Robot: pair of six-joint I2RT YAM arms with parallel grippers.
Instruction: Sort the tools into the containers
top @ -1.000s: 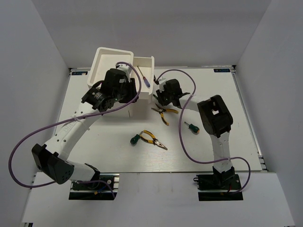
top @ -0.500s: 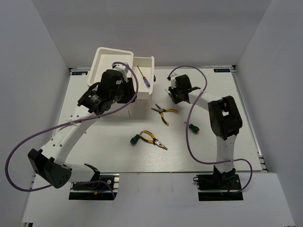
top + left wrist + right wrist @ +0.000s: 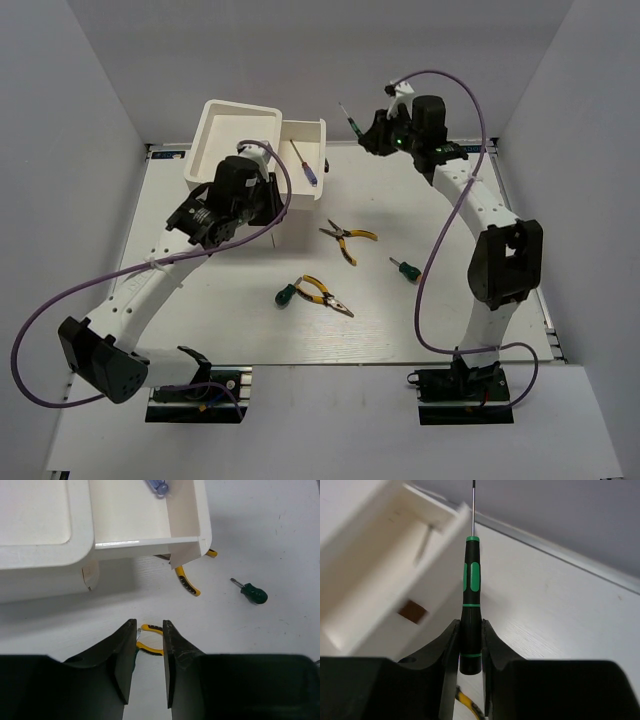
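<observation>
My right gripper (image 3: 371, 134) (image 3: 470, 626) is shut on the thin dark-handled screwdriver (image 3: 471, 590) and holds it in the air, just right of the pulled-out white drawer (image 3: 303, 160) (image 3: 390, 570). The purple-handled screwdriver (image 3: 309, 170) (image 3: 157, 486) lies in that drawer. My left gripper (image 3: 252, 196) (image 3: 149, 630) is open and empty, above the table in front of the box unit (image 3: 235, 135). On the table lie two yellow-and-black pliers (image 3: 347, 238) (image 3: 325, 294) and two green-handled screwdrivers (image 3: 286, 295) (image 3: 405, 268).
The drawer's brown knob (image 3: 412, 611) faces the right wrist camera. The box unit (image 3: 40, 525) fills the left wrist view's upper left, with one pair of pliers (image 3: 188, 583) partly under the drawer front and a green screwdriver (image 3: 252, 593) to the right. Grey walls surround the table.
My right arm rose from the table beside the drawer and swung back and right, carrying the dark-handled screwdriver. My left arm drew back slightly toward the front.
</observation>
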